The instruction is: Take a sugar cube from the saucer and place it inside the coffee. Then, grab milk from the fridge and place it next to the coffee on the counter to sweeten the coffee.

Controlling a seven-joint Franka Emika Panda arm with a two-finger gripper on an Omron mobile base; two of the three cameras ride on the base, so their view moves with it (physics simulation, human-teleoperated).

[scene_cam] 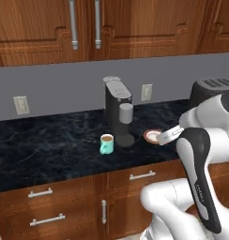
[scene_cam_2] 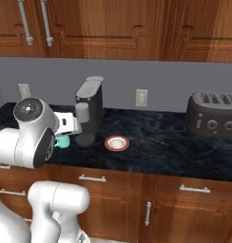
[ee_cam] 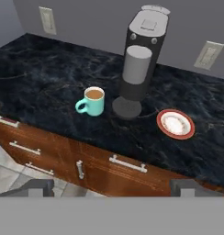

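Saucer [ee_cam: 176, 124] | on counter [ee_cam: 49, 87], right of coffee [ee_cam: 92, 101] | end effector [ee_cam: 111, 188] held back from counter, jaws wide, empty

On the bench [ee_cam: 49, 82] I see the coffee [ee_cam: 92, 102] just left of the coffee machine [ee_cam: 137, 59], with the saucer [ee_cam: 176, 124] to the machine's right. A toaster [scene_cam_2: 214, 114] sits well apart, farther right. Drawers [ee_cam: 63, 160] lie below the bench front.

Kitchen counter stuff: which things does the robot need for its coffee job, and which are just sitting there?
Needed:
coffee
saucer
counter
gripper, open, held back from the counter

Just sitting there:
coffee machine
toaster
wall sockets
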